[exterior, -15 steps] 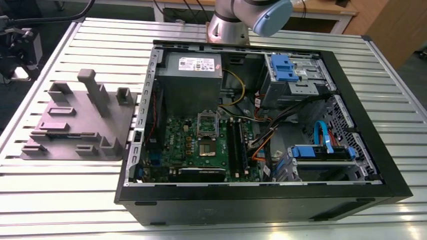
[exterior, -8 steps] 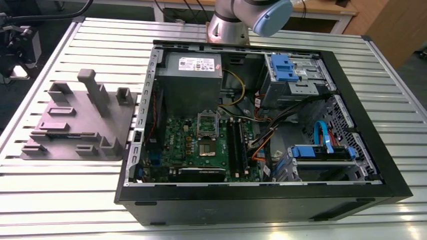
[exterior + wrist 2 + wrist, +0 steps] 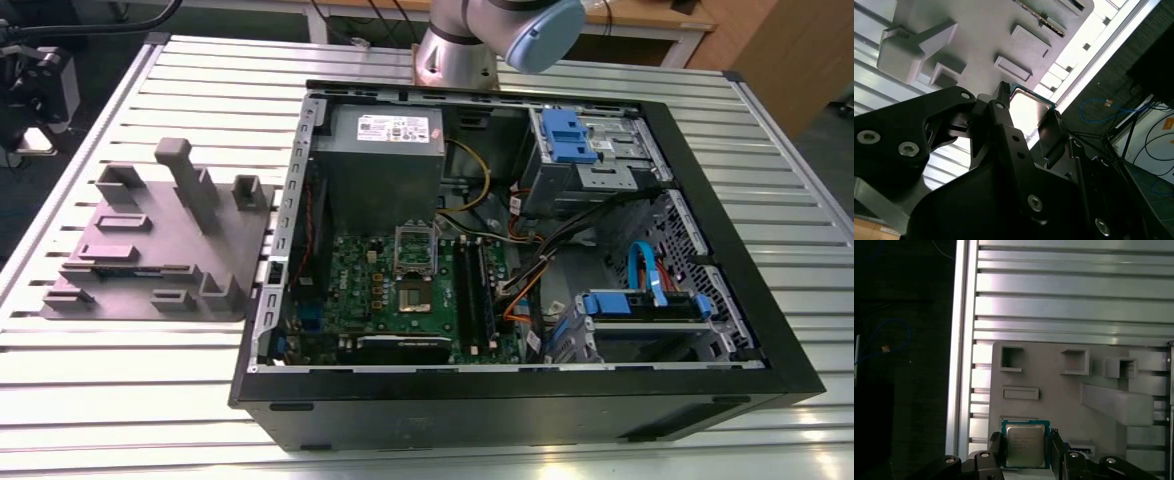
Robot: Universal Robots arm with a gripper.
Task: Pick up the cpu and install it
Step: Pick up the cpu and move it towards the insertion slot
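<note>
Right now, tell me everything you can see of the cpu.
The cpu is a small flat square chip: a silvery metal lid with faint print, on a green board that shows as a thin rim. In both wrist views it sits between two black fingers, which close on its opposite edges. It lies flat, lid up, over the grey tray, near that tray's edge. It does not rest on the tray but is lifted clear of it.
</note>
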